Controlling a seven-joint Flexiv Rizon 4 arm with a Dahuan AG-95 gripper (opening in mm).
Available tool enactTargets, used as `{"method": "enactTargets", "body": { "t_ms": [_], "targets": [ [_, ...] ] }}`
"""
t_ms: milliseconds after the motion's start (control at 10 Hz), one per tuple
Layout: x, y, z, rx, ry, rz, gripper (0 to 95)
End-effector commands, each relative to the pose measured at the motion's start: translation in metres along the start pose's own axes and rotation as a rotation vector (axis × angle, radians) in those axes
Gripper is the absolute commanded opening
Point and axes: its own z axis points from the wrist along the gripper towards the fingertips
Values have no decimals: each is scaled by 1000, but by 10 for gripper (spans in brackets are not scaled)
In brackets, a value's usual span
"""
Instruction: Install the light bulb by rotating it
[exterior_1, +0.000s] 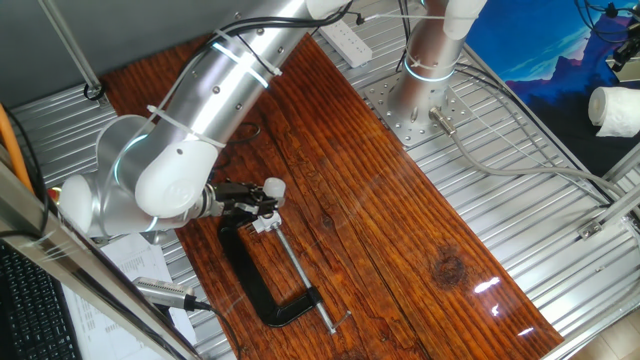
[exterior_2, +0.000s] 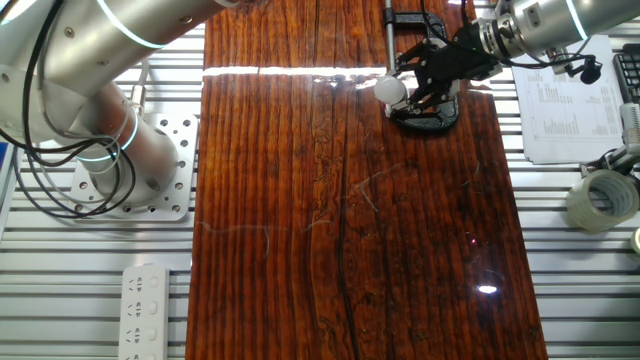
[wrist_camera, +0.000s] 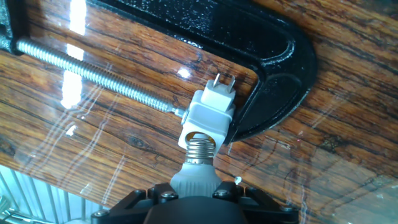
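The light bulb (wrist_camera: 198, 168) sits directly ahead of the gripper (wrist_camera: 186, 208), its pale body clasped between the black fingers and its silvery screw base pointing away from the hand into the mouth of the white socket block (wrist_camera: 208, 113). That block, with two metal prongs on its far end, is pinched in the black C-clamp (wrist_camera: 261, 56), whose threaded screw (wrist_camera: 93, 71) runs off to one side. Everything lies on the glossy wooden board (exterior_2: 340, 230).
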Motion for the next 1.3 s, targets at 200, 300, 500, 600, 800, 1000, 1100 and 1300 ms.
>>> {"method": "enactTargets", "body": {
  "t_ms": [200, 300, 500, 600, 800, 1000, 1100, 1300],
  "targets": [
    [0, 0, 0, 1, -4, -6, 380],
    [0, 0, 0, 1, -4, -8, 380],
    [-1, 0, 0, 2, -4, -13, 380],
    [-1, 0, 0, 2, -4, -15, 570],
    [-1, 0, 0, 2, -4, -18, 570],
    [-1, 1, -1, 2, -4, -20, 570],
    [-1, 2, -2, 1, -4, -20, 570],
    [-2, 3, -4, 2, -3, -15, 570]
  ]
}}
